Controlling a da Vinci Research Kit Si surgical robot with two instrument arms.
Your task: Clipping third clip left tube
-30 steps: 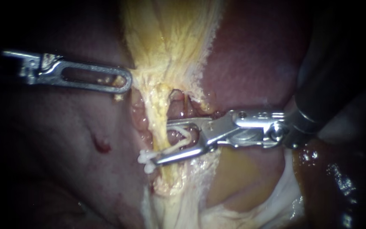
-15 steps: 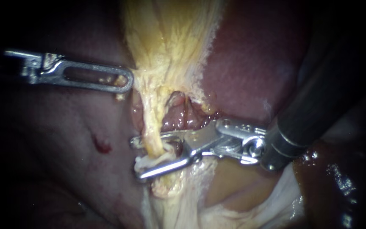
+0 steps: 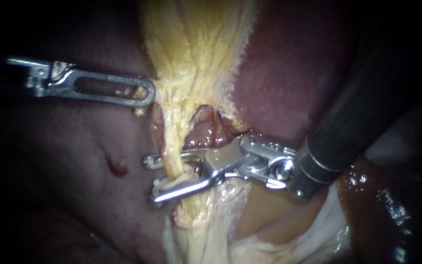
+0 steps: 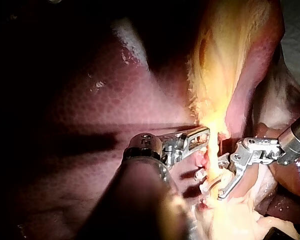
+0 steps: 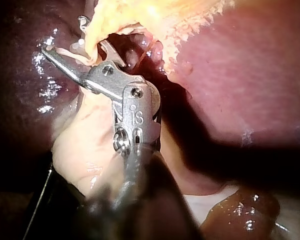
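A yellow tube (image 3: 176, 142) runs down from the gallbladder's (image 3: 196, 44) fatty neck. My right instrument (image 3: 148, 179) comes in from the upper right. Its jaws straddle this tube, one in front and one behind, and hold a white clip (image 3: 171, 184) that wraps it. In the right wrist view those jaws (image 5: 72, 47) press the clip (image 5: 70, 50) onto the tube. My left instrument (image 3: 146, 96) is a slotted pair of jaws, shut on the fatty tissue's edge higher up. In the left wrist view it (image 4: 204, 136) grips that tissue beside my right instrument (image 4: 211, 184).
Dark red liver (image 3: 289, 68) lies behind and to the right, with a small bloody spot (image 3: 116, 167) on the tissue at the left. Pink tissue (image 3: 206, 122) shows in the window behind the tube. Pale fatty tissue (image 3: 211, 234) spreads below the clip.
My right instrument has slid left across the tube, its jaws have narrowed, and the clip now wraps the tube. The left instrument has not moved.
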